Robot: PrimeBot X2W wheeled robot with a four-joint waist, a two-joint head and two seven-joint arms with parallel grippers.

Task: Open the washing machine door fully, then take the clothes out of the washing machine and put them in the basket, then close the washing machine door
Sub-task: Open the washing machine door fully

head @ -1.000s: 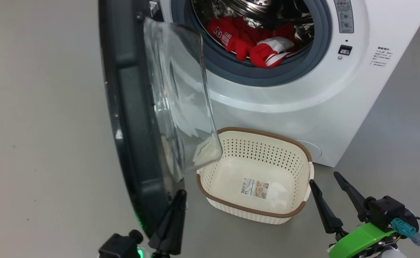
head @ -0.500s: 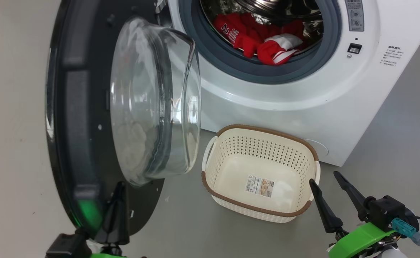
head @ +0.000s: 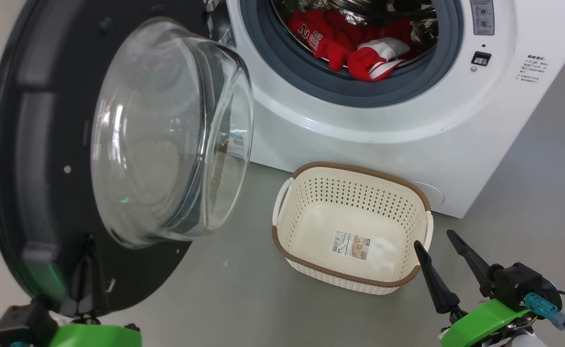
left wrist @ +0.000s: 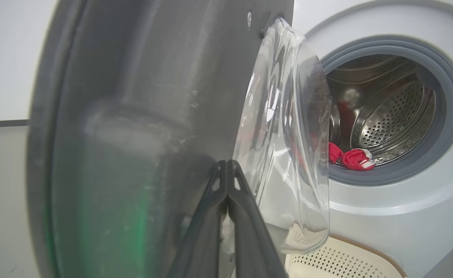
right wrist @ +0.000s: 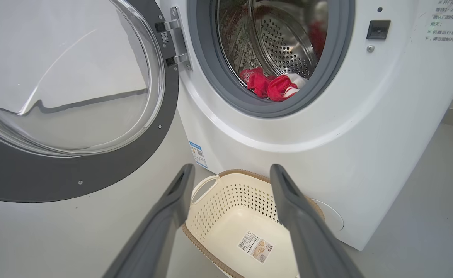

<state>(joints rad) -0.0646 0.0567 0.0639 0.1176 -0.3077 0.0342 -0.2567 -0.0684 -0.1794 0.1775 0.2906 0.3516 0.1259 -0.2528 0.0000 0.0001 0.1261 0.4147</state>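
At your 7 o'clock, your left pincer (left wrist: 227, 170) is resting with its fingers pressed together, seemingly touching the inner face of the washing machine door (head: 22, 144), which is standing wide open. At 5 o'clock, your right pincer (head: 432, 239) is hanging with fingers apart, just beside the basket (head: 340, 166). The clothes (head: 359, 62) are lying inside the washing machine (head: 408, 140) at 1 o'clock.

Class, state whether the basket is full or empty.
Empty: the basket holds only its paper label; the clothes lie inside the washing machine.
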